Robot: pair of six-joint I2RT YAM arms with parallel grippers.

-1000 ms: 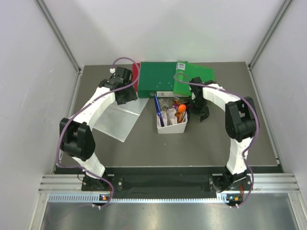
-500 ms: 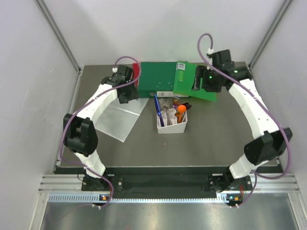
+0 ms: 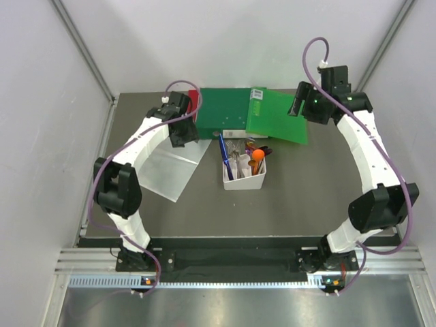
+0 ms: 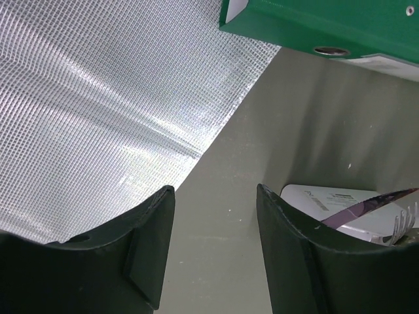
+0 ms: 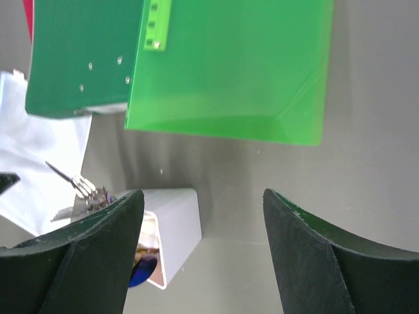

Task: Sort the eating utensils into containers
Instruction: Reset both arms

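The white bin (image 3: 244, 172) stands mid-table with the eating utensils upright in it: a dark blue one (image 3: 223, 155), an orange spoon (image 3: 257, 157) and silver forks (image 3: 235, 148). My left gripper (image 3: 184, 135) hangs left of the bin, open and empty. In the left wrist view that gripper (image 4: 215, 191) frames bare table, with the bin (image 4: 327, 201) and fork tines (image 4: 407, 219) at the right. My right gripper (image 3: 298, 103) is raised over the back right, open and empty. In the right wrist view it (image 5: 201, 196) looks down on the bin (image 5: 175, 226) and a fork (image 5: 80, 184).
A dark green folder (image 3: 225, 112) and a lighter green one (image 3: 278, 117) lie behind the bin, with a red edge (image 3: 193, 109) beside them. A clear plastic sheet (image 3: 170, 167) covers the table at the left. Grey walls close in both sides.
My right arm has swung from beside the bin up and back to the far right, still open. The left arm has barely shifted.
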